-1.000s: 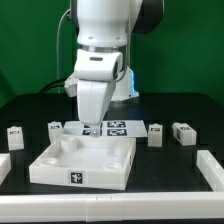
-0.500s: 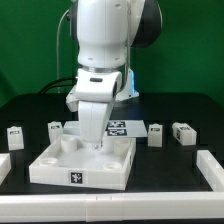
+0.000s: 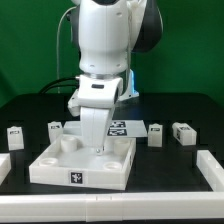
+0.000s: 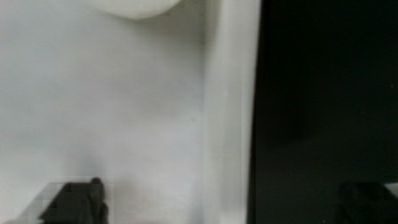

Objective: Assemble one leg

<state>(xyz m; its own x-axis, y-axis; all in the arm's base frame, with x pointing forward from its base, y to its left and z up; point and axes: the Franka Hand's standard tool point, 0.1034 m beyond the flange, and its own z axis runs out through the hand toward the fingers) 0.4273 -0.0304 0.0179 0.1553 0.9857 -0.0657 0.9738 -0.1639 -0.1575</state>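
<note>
The large white panel [image 3: 80,165] lies on the black table in front of the arm. Several small white legs with marker tags stand in a row behind it: two on the exterior view's left [image 3: 14,132] [image 3: 55,128] and two on the right [image 3: 155,132] [image 3: 183,132]. My gripper [image 3: 97,146] is down over the panel's far edge. In the wrist view the gripper [image 4: 228,206] is open, one dark fingertip [image 4: 71,203] over the white panel [image 4: 107,110], the other faint over the black table. The panel's rim runs between them. It holds nothing.
The marker board [image 3: 116,127] lies behind the panel, partly hidden by the arm. White bars lie at the front left [image 3: 3,166] and front right [image 3: 210,168] of the table. A round socket [image 4: 139,8] of the panel shows in the wrist view.
The arm has come down, bringing the gripper low over the panel's far edge.
</note>
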